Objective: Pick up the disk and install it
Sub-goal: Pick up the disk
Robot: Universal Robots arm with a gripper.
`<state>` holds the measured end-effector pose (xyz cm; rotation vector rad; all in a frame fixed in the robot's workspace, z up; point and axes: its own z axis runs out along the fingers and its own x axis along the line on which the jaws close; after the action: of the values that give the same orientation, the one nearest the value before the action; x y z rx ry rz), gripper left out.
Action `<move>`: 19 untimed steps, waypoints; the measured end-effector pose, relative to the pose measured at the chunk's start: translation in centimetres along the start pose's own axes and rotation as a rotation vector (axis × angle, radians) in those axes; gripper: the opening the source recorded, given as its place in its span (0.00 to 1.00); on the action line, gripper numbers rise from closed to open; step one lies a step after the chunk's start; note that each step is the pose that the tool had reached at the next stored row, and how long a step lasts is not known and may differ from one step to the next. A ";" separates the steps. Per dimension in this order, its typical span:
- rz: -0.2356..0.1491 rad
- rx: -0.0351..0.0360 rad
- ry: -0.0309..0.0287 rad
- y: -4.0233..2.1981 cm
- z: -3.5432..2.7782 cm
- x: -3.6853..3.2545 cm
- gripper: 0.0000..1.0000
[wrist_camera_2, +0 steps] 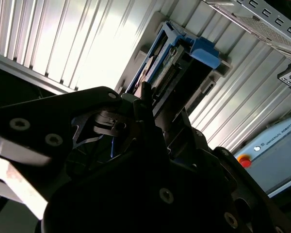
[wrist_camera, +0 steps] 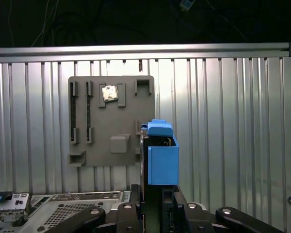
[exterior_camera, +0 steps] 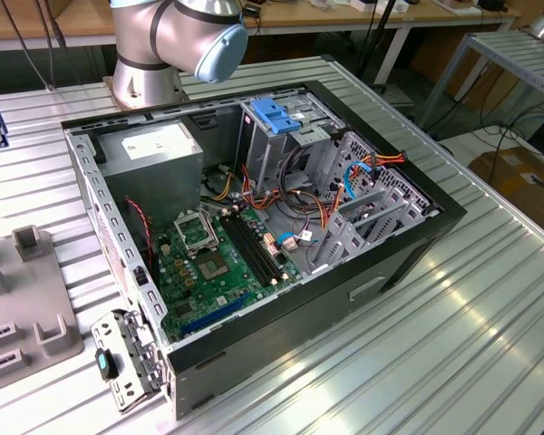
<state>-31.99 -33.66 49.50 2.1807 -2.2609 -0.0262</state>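
In the first wrist view the disk (wrist_camera: 162, 158) stands on edge, its bright blue frame facing the camera, and rises straight out of my gripper (wrist_camera: 158, 196). The jaws are shut on its lower part. Behind it, apart from it, lies a grey holder plate (wrist_camera: 111, 121) with slots and pegs on the ribbed table. In the second wrist view the disk (wrist_camera_2: 172, 65) runs away from the dark fingers (wrist_camera_2: 144, 97), with its blue tab at the far end. The holder plate (exterior_camera: 18, 317) also lies at the exterior view's left edge.
An open computer case (exterior_camera: 417, 245) lies on the ribbed metal table, showing a green motherboard (exterior_camera: 213, 263), a grey power supply (exterior_camera: 154, 149) and a drive cage topped by a blue bracket (exterior_camera: 274, 113). The arm's base (exterior_camera: 150, 54) stands behind it. A pendant (wrist_camera_2: 276, 160) lies nearby.
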 end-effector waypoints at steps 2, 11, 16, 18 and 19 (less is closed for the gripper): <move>0.000 0.0000 0.0001 -0.13 0.00 0.00 0.35; 0.000 0.0000 0.0000 -0.90 -0.01 -0.03 0.35; 0.000 0.0001 0.0000 -1.69 -0.02 -0.06 0.35; 0.000 0.0000 0.0000 -2.00 -0.02 -0.07 0.35; 0.000 -0.0001 0.0000 -2.21 -0.03 -0.08 0.35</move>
<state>-29.78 -33.67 49.51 2.1808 -2.2608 -0.0262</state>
